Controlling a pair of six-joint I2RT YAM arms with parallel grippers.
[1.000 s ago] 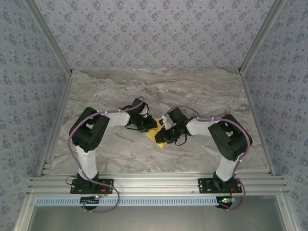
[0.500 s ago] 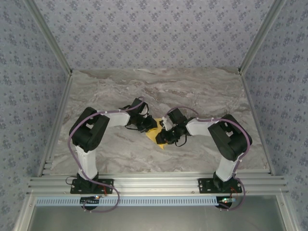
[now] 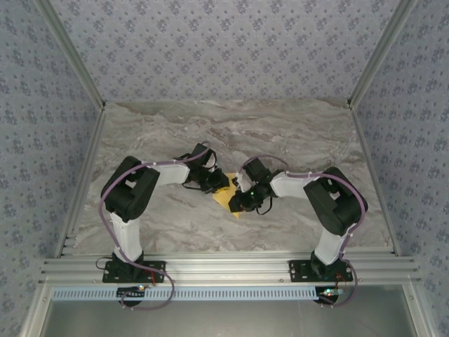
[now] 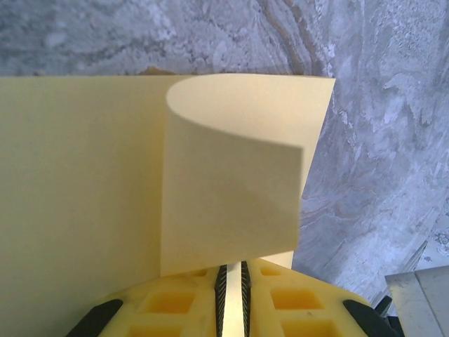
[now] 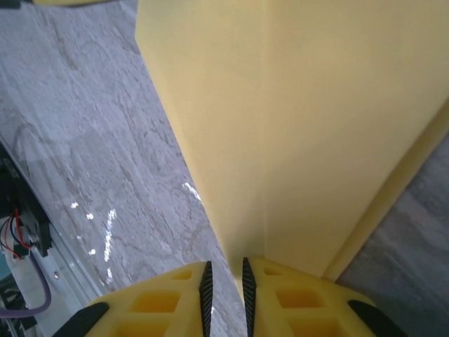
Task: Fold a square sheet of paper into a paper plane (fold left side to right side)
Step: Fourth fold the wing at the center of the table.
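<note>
Over the square sheet of paper, the left fingers were pressed almost together, and one flap curled back over the sheet. The right fingers stood narrowly apart at its edge, grip unclear. It lay mid-scene on the table, with bare marble all around.

Top camera: high at the near edge, facing down over the whole table. Wrist cameras: very close, low, facing forward; all three share the yellow paper.
</note>
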